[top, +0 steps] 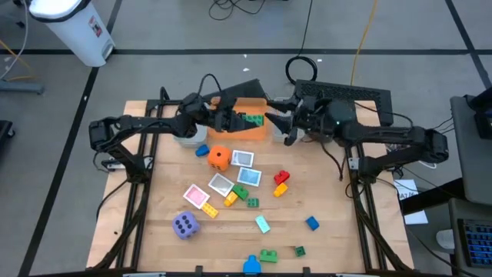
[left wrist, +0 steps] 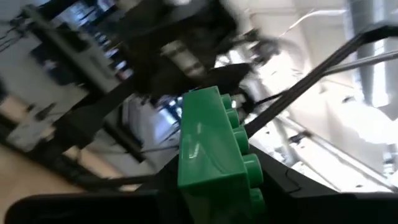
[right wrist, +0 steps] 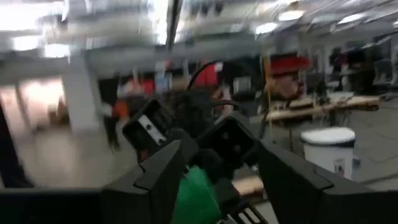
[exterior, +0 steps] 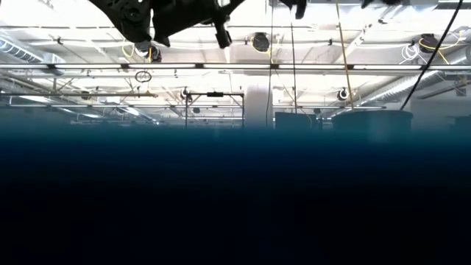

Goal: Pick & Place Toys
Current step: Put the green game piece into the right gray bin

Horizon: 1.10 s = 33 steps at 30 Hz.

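My left gripper [top: 237, 119] is shut on a green brick [top: 250, 119] above the orange bin [top: 254, 105] at the table's far side. My right gripper [top: 283, 125] faces it from the right, open. In the right wrist view its two fingers stand wide apart, and the green brick [right wrist: 196, 193] and the other gripper show beyond the gap. On the table lie an orange die [top: 220, 158], a purple die [top: 184, 225], several picture cards [top: 221, 184] and scattered small bricks [top: 280, 177]. My left gripper pinches one end of the green brick [left wrist: 208, 186] between its two fingers. The rest of the brick [left wrist: 208, 124] sticks out past the fingertips, studs to one side. The fingers come roughly level from the table's left. The brick is lifted clear, over the orange bin.
A grey bin [top: 187, 138] stands left of the orange bin, under my left arm. A dark flat object [top: 350, 95] lies at the far right behind my right arm. More bricks [top: 268, 255] lie near the front edge. Bare wood shows at the table's left and right sides.
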Each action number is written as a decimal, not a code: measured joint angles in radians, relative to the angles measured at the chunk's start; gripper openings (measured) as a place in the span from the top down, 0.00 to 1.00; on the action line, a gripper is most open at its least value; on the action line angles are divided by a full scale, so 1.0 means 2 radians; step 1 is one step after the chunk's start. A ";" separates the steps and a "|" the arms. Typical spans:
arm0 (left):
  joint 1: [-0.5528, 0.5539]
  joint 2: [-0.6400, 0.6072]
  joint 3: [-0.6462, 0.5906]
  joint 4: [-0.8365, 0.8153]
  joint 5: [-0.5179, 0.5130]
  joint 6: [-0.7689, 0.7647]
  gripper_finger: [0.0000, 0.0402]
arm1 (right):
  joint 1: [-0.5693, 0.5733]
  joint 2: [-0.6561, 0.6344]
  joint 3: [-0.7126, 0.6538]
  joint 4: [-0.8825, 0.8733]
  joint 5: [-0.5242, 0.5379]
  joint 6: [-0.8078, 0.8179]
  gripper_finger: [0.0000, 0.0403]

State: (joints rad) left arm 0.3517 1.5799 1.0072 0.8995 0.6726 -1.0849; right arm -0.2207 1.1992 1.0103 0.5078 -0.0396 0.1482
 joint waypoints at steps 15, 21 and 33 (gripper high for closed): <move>-0.003 0.000 0.000 -0.047 0.002 0.061 0.74 | 0.029 0.025 0.070 -0.164 -0.044 -0.077 0.46; -0.002 0.001 -0.001 -0.062 0.007 0.055 0.77 | 0.050 0.039 0.070 -0.167 -0.004 -0.134 0.46; -0.002 0.001 -0.001 -0.065 0.008 0.042 0.77 | 0.059 0.039 0.070 -0.194 0.035 -0.198 0.47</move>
State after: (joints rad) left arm 0.3481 1.5818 1.0046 0.7702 0.6885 -1.0012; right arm -0.1032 1.2766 1.1496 0.1189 0.0312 -0.2479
